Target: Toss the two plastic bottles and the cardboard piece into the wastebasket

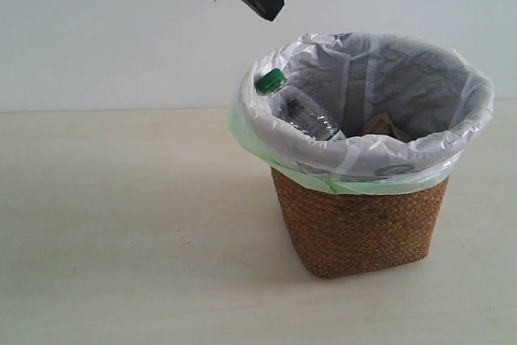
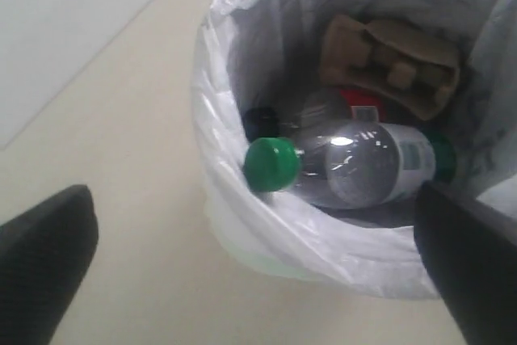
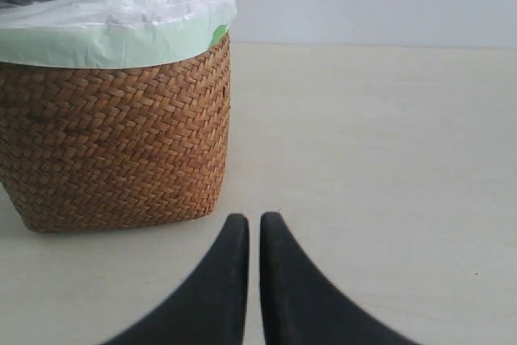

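The wicker wastebasket stands on the table, lined with a white bag. Inside it the green-capped bottle leans against the near rim, its cap poking above the bag. Under it lies the black-capped bottle with the red label. The cardboard piece rests at the back of the basket. My left gripper hangs open and empty above the basket's left rim. My right gripper is shut and empty, low over the table beside the wastebasket.
The pale tabletop stretches around the basket, and a white wall rises behind it. The bag's pale green edge folds over the rim.
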You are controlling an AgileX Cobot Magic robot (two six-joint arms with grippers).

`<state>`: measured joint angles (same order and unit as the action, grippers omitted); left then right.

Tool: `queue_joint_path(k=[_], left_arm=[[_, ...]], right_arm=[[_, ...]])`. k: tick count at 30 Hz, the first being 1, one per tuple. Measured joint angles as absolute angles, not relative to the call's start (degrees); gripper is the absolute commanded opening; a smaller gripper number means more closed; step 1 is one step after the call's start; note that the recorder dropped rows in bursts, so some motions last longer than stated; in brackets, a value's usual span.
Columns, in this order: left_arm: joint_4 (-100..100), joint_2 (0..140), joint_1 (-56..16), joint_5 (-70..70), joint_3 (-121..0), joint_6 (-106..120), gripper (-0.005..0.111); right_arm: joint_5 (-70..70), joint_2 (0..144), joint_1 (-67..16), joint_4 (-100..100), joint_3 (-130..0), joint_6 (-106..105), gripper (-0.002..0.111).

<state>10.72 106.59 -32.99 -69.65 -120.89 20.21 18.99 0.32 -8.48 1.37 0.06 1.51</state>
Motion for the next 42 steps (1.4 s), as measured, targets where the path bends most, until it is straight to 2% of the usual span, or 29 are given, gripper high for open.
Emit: queue_joint_path(k=[2,6,7,11,20,26,36,42], left_arm=[[14.48,106.59,-31.95,-69.95,-120.89,20.21,0.078],[24.16,106.48,-28.60,-69.95,-120.89,21.55,0.009],[27.58,106.36,-27.61,-69.95,-120.89,22.20,0.006],[34.85,105.30,-24.57,-69.95,-120.89,21.76,0.007],[35.69,98.47,-21.98,-69.95,-120.14,22.16,0.007],[32.31,86.51,-19.94,-65.14,-111.30,23.03,0.007],[24.99,56.93,-15.32,-29.75,-77.49,23.03,0.007],[24.63,35.64,-15.30,-4.41,-47.65,22.67,0.007]], right_arm=[[18.99,0.32,-8.48,1.37,0.06,1.51,0.003],[18.99,0.32,-8.48,1.37,0.06,1.51,0.003],[18.99,0.32,-8.48,1.37,0.06,1.51,0.003],[18.99,0.32,-8.48,1.37,0.06,1.51,0.003],[18.99,0.32,-8.48,1.37,0.06,1.51,0.003],[18.99,0.32,-8.48,1.37,0.06,1.51,0.003],[18.99,0.32,-8.48,1.37,0.06,1.51,0.003],[18.99,0.32,-8.48,1.37,0.06,1.51,0.003]])
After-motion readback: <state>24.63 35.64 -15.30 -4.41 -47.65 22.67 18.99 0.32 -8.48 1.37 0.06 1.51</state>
